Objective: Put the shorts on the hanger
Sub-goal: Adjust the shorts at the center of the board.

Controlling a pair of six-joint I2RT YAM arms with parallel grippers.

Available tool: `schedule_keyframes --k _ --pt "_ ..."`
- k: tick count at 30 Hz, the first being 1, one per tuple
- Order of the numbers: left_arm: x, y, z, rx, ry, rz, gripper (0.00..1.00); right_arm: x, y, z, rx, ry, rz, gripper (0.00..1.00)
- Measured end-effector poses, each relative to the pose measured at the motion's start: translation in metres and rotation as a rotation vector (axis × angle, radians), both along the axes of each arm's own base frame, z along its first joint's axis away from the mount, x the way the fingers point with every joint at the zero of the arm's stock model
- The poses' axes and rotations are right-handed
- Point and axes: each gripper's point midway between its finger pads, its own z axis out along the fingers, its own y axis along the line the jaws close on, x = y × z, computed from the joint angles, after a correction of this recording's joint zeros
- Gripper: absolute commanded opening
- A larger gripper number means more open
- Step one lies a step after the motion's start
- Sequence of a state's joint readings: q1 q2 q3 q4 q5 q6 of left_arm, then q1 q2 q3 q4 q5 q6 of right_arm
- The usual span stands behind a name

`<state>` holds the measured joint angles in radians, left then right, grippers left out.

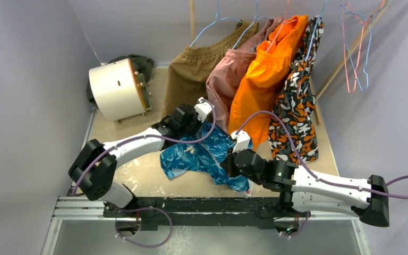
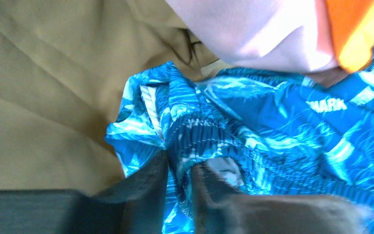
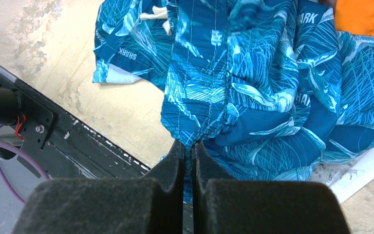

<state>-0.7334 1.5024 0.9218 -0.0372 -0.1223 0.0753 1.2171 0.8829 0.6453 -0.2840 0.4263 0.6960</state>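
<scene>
The blue-and-teal shorts (image 1: 202,154) lie crumpled on the table between both arms, partly under hanging clothes. My left gripper (image 1: 208,123) is at their far edge. In the left wrist view its fingers (image 2: 151,185) are shut on the gathered elastic waistband of the shorts (image 2: 272,126). My right gripper (image 1: 224,164) is shut on a fold at the near edge of the shorts (image 3: 253,73), with fabric pinched between its fingertips (image 3: 189,145). A white drawstring (image 3: 153,14) shows at the top. The pink-red wire hanger (image 1: 346,64) hangs at the back right, apart from both grippers.
Brown shorts (image 1: 194,69), pink shorts (image 1: 228,79), orange shorts (image 1: 265,74) and a black, orange and white patterned garment (image 1: 297,111) hang on light blue and pink-red hangers just behind. A white drum (image 1: 116,89) stands back left. A black rail (image 1: 191,204) runs along the near edge.
</scene>
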Motion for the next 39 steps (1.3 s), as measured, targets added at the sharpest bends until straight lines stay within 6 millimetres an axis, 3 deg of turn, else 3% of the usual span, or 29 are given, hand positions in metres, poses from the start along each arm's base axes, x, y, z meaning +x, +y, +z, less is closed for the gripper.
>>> schedule_keyframes --k 2,6,10,13,16,19,23,26,29,32,34,37,39 --pt "0.001 -0.006 0.004 -0.021 -0.004 -0.016 0.0 0.0 0.0 0.0 0.001 -0.001 0.001 0.0" --pt "0.002 -0.009 0.009 -0.042 -0.009 -0.017 0.0 0.0 0.0 0.0 -0.005 -0.004 0.005 0.0" --pt "-0.006 0.005 0.022 -0.048 0.014 0.047 0.0 0.002 0.004 0.006 -0.016 -0.019 0.023 0.0" --pt "-0.022 0.022 0.058 -0.111 -0.003 0.105 0.0 0.006 0.015 0.022 -0.021 -0.05 0.055 0.0" --pt "-0.046 0.047 0.122 -0.252 -0.077 0.158 0.0 0.016 0.038 0.051 -0.032 -0.104 0.103 0.0" --pt "-0.076 0.076 0.186 -0.426 -0.17 0.202 0.0 0.028 0.067 0.092 -0.012 -0.173 0.143 0.0" --pt "-0.102 0.104 0.225 -0.571 -0.203 0.265 0.0 0.057 0.089 0.167 0.097 -0.281 0.138 0.0" --pt "-0.106 0.108 0.211 -0.582 -0.138 0.316 0.0 0.096 0.071 0.194 0.135 -0.334 0.042 0.0" --pt "-0.103 0.103 0.171 -0.54 -0.03 0.379 0.0 0.123 0.051 0.18 0.094 -0.323 -0.046 0.0" --pt "-0.1 0.099 0.128 -0.496 0.072 0.443 0.0 0.126 0.044 0.128 0.011 -0.245 -0.064 0.0" --pt "-0.1 0.096 0.094 -0.46 0.148 0.49 0.0 0.119 0.037 0.08 -0.067 -0.163 -0.06 0.02" --pt "-0.102 0.094 0.055 -0.436 0.235 0.557 0.0 0.102 0.023 0.027 -0.149 -0.05 -0.05 0.21" --pt "-0.102 0.092 0.04 -0.437 0.271 0.59 0.0 0.093 0.018 0.012 -0.159 -0.008 -0.049 0.38"
